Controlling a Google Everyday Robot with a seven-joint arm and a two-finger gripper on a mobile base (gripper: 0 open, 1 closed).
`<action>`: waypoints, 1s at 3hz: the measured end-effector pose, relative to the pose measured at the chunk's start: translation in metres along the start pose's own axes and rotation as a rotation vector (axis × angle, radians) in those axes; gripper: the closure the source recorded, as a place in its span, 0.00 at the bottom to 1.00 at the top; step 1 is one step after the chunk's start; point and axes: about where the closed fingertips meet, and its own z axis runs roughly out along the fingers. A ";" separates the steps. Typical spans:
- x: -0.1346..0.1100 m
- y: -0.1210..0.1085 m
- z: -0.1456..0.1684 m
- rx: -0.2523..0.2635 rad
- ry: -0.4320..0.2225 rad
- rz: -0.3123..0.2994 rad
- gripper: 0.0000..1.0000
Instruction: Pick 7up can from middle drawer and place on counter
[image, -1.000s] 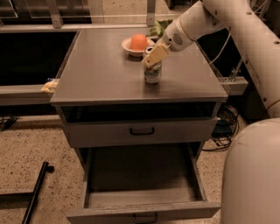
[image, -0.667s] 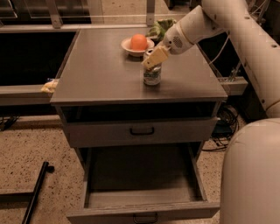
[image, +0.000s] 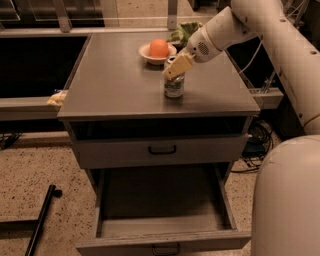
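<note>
The 7up can (image: 173, 87) stands upright on the counter (image: 115, 80), right of its middle, its silver lid just showing. My gripper (image: 173, 70) comes down from the upper right on the white arm and sits at the can's top, covering its upper part. The middle drawer (image: 160, 245) is pulled far out at the bottom of the cabinet, and its tray shows nothing inside. Its small black handle is at the lower frame edge.
A small bowl (image: 150, 54) with an orange fruit (image: 158, 48) stands on the counter just behind the can, with a green bag (image: 182, 31) beyond it. A taller drawer front (image: 160, 150) with a black handle is closed. The robot's white body (image: 287, 200) fills the lower right. A black bar (image: 42, 217) lies on the floor.
</note>
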 end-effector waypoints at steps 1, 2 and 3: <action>0.000 0.000 0.000 0.000 0.000 0.000 0.35; 0.000 0.000 0.000 0.000 0.000 0.000 0.11; 0.000 0.000 0.000 0.000 0.000 0.000 0.00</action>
